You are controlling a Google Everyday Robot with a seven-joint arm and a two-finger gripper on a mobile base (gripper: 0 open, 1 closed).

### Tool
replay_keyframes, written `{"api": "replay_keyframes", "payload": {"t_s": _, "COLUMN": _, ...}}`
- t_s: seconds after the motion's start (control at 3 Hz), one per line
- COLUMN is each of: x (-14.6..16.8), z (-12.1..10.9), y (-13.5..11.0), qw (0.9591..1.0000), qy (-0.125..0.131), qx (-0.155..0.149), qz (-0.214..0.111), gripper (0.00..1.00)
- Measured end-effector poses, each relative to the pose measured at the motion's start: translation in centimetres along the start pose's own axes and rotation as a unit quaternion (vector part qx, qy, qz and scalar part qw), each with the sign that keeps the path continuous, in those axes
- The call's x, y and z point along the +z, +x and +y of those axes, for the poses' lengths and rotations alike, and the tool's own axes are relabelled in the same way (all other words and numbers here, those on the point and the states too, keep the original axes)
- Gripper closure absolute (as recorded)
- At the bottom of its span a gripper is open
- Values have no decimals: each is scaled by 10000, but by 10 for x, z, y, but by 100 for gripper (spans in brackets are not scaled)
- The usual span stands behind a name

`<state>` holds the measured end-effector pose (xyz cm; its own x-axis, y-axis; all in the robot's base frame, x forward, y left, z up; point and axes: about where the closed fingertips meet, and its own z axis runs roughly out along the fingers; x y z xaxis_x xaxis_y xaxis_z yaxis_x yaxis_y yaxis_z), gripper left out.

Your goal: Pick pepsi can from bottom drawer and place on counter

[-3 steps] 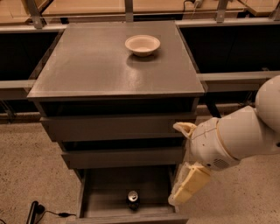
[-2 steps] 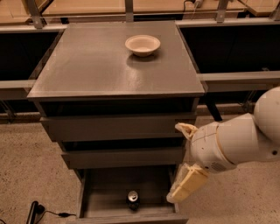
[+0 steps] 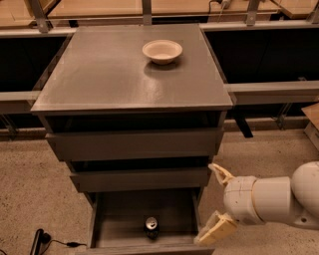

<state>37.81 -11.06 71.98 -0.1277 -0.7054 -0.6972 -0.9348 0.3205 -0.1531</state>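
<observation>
Grey, slightly glossy counter [image 3: 114, 74] across upper half of view. Carries 1 cream bowl [image 3: 162, 51] toward back edge, right of centre. Below it, 3 grey drawers, stepped forward from top to bottom: top drawer [image 3: 134, 144], middle drawer [image 3: 139, 179], bottom drawer [image 3: 114, 224]. Lowest of the 3 pulled out, inside open to view from above.

Inside bottom drawer: 1 pepsi can [image 3: 151, 227], upright, silver top facing up, near front wall, roughly mid-width. Apart from both side walls.

Low at right: gripper [image 3: 207, 204], just beside right front corner of bottom drawer, outside it. Reaches in from right edge on white arm [image 3: 279, 199]. Jaws spread wide, holding nothing. 1 tan finger [image 3: 221, 174] up at level of middle drawer front. Other finger [image 3: 218, 229] down by drawer's front right corner, overlapping that corner in view. Contact with drawer: cannot tell. Sits to right of can, apart from it.

Surroundings: speckled beige floor [image 3: 30, 189]; black cable [image 3: 40, 241] at lower left; pale wooden tabletops [image 3: 89, 7] with metal rails [image 3: 269, 89] behind and to both sides of cabinet.
</observation>
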Motion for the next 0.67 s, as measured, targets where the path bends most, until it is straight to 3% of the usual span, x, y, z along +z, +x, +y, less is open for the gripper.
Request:
{"api": "replay_keyframes", "payload": {"t_s": 0.33, "x": 15, "z": -7, "y": -5, "qw": 9997, "qy": -256, "qx": -1, "qz": -53, "gripper": 0}}
{"api": "replay_keyframes", "payload": {"t_s": 0.67, "x": 66, "z": -3, "y": 6, "qw": 9969, "qy": -583, "qx": 113, "qz": -513, "gripper": 0}}
